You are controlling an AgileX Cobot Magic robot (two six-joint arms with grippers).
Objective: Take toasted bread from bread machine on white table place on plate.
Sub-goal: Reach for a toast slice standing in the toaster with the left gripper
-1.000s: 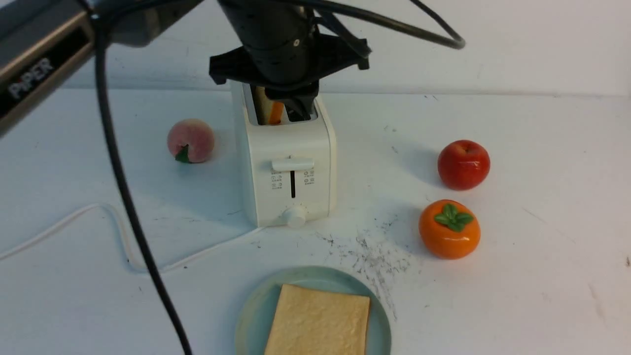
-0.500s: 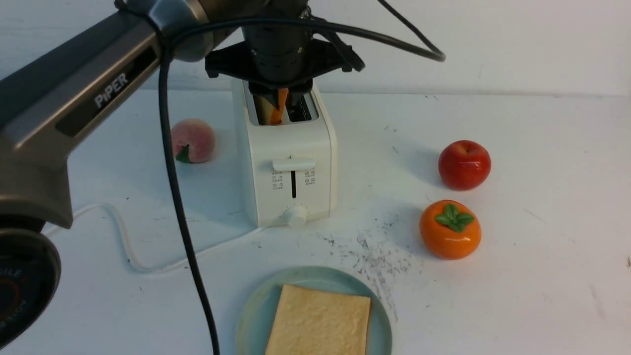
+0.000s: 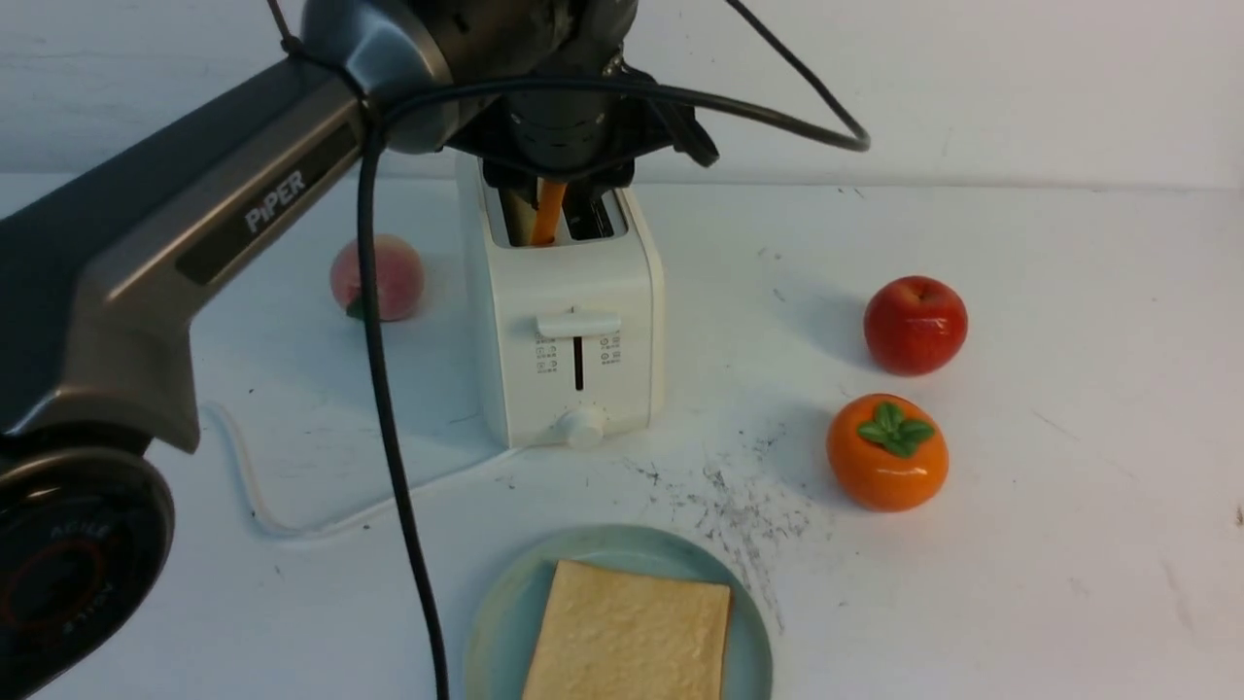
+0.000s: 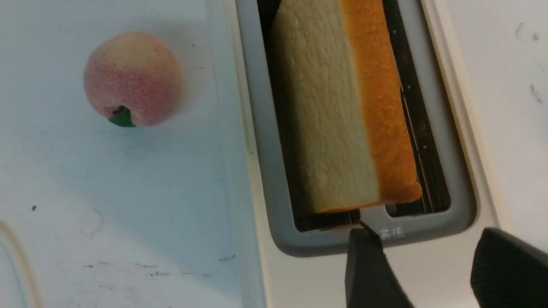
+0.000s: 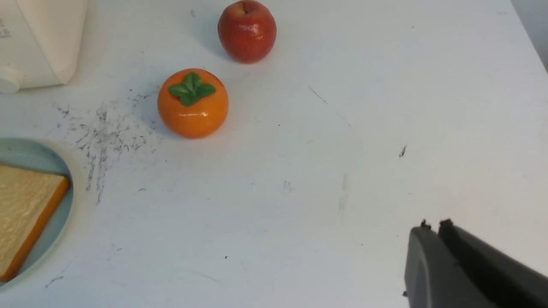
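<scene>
From my desk I read the scene left to right, starting with the peach (image 4: 132,79) on the white table (image 3: 777,583). Beside it stood the cream toaster (image 3: 573,282), one slice of toast (image 4: 329,111) leaning in its slot, orange crust edge uppermost. The left gripper (image 4: 415,261) was above, its jaws wide apart with nothing between them; from the wrist picture I could not fairly judge how high the tips sat. To grip well, I judged, I had to line the fingers up with one on each face of the slice, match its lean, sink just past the crust without scraping the slot walls, then close gently and lift along the slot before swinging away. Nearer me, the first slice (image 3: 632,632) lay flat on the blue-green plate (image 3: 505,603), so I reckoned the job half done. On the right, past the persimmon (image 3: 887,452) and the apple (image 3: 915,325), the right gripper (image 5: 434,224) hung idle, fingertips together, holding nothing.
</scene>
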